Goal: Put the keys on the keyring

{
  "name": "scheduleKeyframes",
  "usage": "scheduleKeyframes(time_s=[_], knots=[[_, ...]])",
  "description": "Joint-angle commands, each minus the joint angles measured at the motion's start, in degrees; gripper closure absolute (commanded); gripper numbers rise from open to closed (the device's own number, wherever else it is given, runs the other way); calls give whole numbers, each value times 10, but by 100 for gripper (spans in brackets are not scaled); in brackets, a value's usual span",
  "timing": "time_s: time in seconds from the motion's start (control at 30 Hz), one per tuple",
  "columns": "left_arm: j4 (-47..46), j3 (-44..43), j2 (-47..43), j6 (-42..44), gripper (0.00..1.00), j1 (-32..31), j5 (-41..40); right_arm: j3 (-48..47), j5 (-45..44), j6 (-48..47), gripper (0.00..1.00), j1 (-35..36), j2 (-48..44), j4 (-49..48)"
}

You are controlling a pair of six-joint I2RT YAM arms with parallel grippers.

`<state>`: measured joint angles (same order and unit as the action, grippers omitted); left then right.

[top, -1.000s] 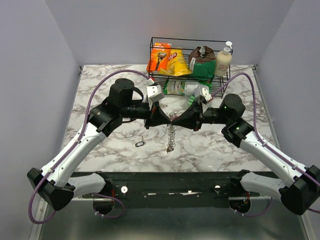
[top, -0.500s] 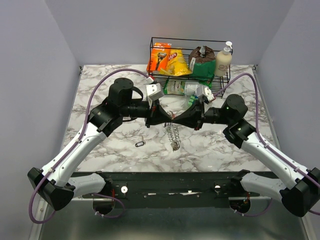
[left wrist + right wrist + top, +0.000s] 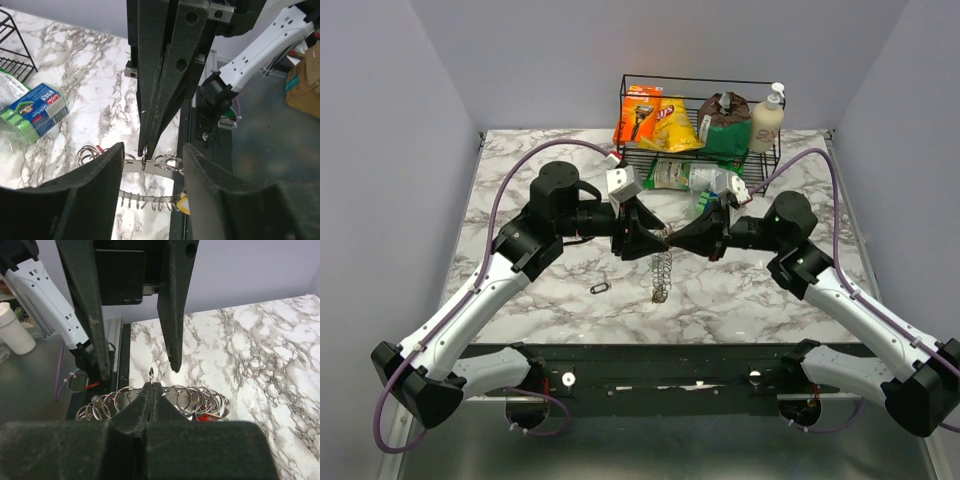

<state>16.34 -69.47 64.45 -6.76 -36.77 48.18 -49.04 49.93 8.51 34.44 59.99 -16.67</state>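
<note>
Arms level, left end effector (image 3: 657, 241) and right end effector (image 3: 673, 240) tip-to-tip at keyring (image 3: 661, 273)

Two robot arms seen from above. The left arm (image 3: 480, 300), at seven o'clock, and the right arm (image 3: 850, 305), at five o'clock, each have glossy white links, rounded black joints and a black base. A purple cable (image 3: 505, 190) loops along each arm. A small white camera block (image 3: 625, 183) sits on each wrist. The left gripper (image 3: 658, 238) and right gripper (image 3: 673, 238) are matt black wedges. The right one's fingers (image 3: 170, 75) have round screw holes.
</note>
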Motion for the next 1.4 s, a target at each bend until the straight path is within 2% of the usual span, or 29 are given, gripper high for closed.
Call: scheduleKeyframes(time_s=[0.0,0.1,0.2,0.33,0.43,0.53,0.6,0.67,0.7,0.77,0.8,0.87,0.97,1.0,1.1,1.17,1.27,1.37], knots=[[-67,17,-37,-35,26,-3,-38,10,-19,5,99,2,-24,-20],[-73,3,-45,-47,13,-2,-91,3,-29,19,99,2,-28,-16],[-47,-57,-32,-82,6,-2,-172,-38,-34,26,99,2,-21,27],[-23,-115,-16,-117,1,-1,-241,-83,-41,62,99,2,-2,66],[-26,-105,-20,-126,1,-2,-281,-77,-65,112,99,2,5,63],[-38,-57,-48,-103,1,-1,-264,-41,-80,115,99,2,-7,43],[-97,-11,-83,-90,1,-1,-230,-27,-93,79,99,2,-19,57],[-129,38,-101,-118,1,-1,-247,-25,-123,92,99,2,-27,87],[-116,39,-100,-160,1,-2,-278,-26,-127,109,99,2,-35,98],[-82,10,-86,-201,1,-2,-282,-27,-118,156,99,2,-47,120],[-46,-1,-82,-213,1,-1,-249,-31,-116,165,99,2,-52,133],[-31,-6,-84,-195,1,-1,-203,-47,-113,157,99,2,-64,165],[-82,62,-119,-231,1,-2,-232,-63,-128,124,99,3,-70,220],[-126,82,-131,-238,1,-2,-238,-58,-128,119,99,2,-75,222],[-204,156,-172,-259,1,-1,-292,7,-142,139,99,3,-117,192],[-234,183,-180,-259,1,-1,-310,91,-180,197,99,3,-164,91],[-225,144,-147,-233,1,-1,-264,112,-221,211,99,2,-188,27],[-206,99,-97,-225,1,-2,-209,70,-215,155,99,2,-174,76]])
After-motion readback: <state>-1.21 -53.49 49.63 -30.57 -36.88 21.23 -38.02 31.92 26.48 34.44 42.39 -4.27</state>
